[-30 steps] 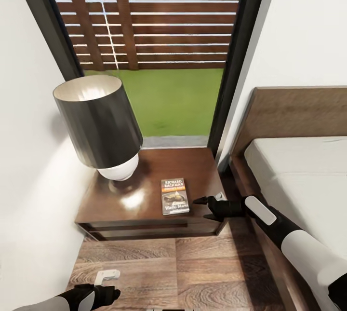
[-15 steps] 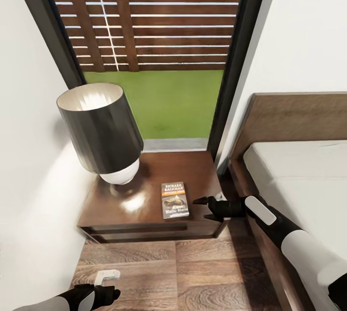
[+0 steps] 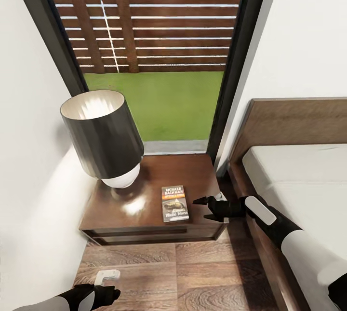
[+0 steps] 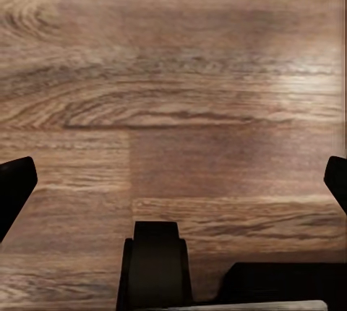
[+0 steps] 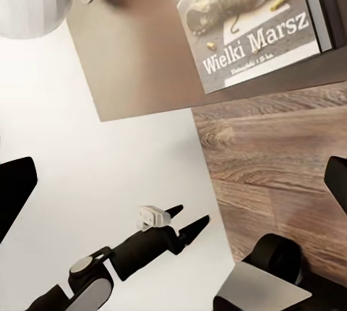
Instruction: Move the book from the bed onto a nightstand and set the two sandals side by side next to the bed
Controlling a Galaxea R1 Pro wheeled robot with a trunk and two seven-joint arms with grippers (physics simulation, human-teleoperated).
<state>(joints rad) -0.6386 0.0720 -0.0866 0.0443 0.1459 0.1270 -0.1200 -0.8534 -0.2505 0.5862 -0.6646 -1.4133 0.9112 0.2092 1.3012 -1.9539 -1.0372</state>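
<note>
The nightstand [image 3: 144,205] is boxed in pretty tight: white wall on its left, window frame behind, bed [image 3: 289,190] frame just beside its right edge w/ only a thin gap. The lamp [image 3: 103,137] takes up the back-left part of the surface, front-right part is free. The book [image 3: 174,203] lies flat there, cover up, near the front edge but fully on, apart from the lamp base. The right claw [image 3: 201,208] hovers over the front-right corner of the surface, fingers spread, nothing between them, tips pointing at the book, just beside its right edge, not touching. The left claw [image 3: 113,294] is low over the wood floor [image 3: 193,272] in front of the nightstand, well apart from the book; wrist cam shows its fingers spread wide, empty.
</note>
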